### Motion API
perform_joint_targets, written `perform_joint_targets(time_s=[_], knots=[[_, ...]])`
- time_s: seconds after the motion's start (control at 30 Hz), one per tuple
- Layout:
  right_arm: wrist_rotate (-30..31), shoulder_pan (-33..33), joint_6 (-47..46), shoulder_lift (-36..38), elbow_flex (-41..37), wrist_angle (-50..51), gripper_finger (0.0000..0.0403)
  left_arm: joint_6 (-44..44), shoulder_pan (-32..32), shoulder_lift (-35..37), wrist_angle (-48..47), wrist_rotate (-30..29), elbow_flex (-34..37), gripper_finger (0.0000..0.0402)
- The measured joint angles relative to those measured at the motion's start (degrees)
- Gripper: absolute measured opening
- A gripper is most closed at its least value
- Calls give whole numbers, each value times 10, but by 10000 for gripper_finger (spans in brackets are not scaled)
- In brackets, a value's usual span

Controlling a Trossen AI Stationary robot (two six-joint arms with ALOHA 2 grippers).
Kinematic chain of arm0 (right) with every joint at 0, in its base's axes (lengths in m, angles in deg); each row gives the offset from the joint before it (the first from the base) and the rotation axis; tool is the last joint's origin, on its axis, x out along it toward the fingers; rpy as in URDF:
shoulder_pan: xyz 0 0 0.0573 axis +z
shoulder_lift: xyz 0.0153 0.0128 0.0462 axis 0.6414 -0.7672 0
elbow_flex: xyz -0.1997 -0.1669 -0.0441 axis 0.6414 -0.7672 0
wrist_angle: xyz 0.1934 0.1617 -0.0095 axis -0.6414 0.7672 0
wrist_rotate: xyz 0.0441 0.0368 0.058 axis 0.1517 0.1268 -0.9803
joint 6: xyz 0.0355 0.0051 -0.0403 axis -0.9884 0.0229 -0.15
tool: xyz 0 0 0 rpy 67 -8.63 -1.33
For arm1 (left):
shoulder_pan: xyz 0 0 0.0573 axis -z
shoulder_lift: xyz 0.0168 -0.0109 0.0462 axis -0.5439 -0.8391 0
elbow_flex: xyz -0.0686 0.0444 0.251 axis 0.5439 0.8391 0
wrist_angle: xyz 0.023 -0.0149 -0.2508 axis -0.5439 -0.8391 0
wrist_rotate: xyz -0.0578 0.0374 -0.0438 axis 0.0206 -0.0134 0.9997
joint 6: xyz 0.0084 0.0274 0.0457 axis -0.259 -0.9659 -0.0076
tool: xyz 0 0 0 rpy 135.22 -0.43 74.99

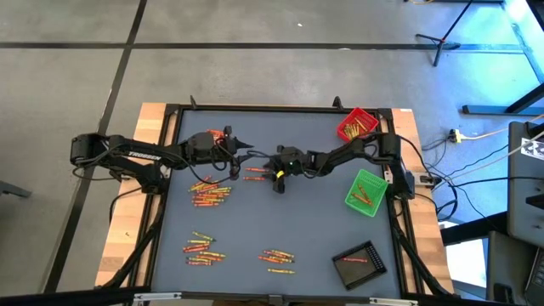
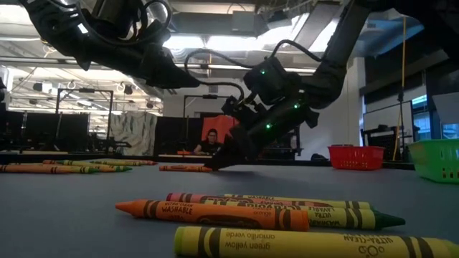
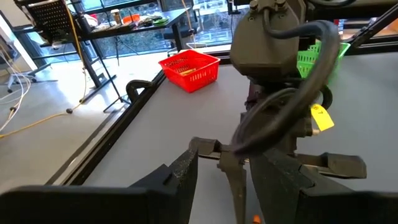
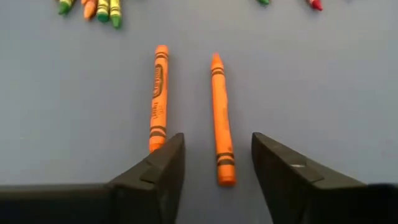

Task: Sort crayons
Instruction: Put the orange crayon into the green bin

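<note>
Two orange crayons lie flat side by side on the grey table, near its middle. My right gripper [image 4: 217,140] is down at the table and open. Its fingers stand on either side of one orange crayon [image 4: 219,118] near that crayon's near end, with a gap on each side. The second orange crayon [image 4: 158,93] lies just outside one finger, which hides its near end. In the high view my right gripper [image 1: 274,176] is right of these crayons [image 1: 255,177]. My left gripper [image 1: 248,154] hovers open just beyond them, above the table, holding nothing.
Crayon piles lie left of centre [image 1: 211,194], near left [image 1: 202,248] and near centre [image 1: 276,257]. A red tray [image 1: 357,125] stands far right, a green tray [image 1: 367,191] right, and a black tray [image 1: 357,263] near right. More crayon tips [image 4: 99,7] lie ahead.
</note>
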Motion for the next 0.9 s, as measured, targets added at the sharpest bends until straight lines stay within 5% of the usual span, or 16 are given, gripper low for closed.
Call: perform_joint_targets(time_s=[0.43, 0.9], knots=[[27, 1, 17, 0, 0, 9, 13, 0, 0, 0, 0, 0, 0, 127], [100, 19, 43, 77, -2, 100, 16, 0, 0, 0, 0, 0, 0, 127]])
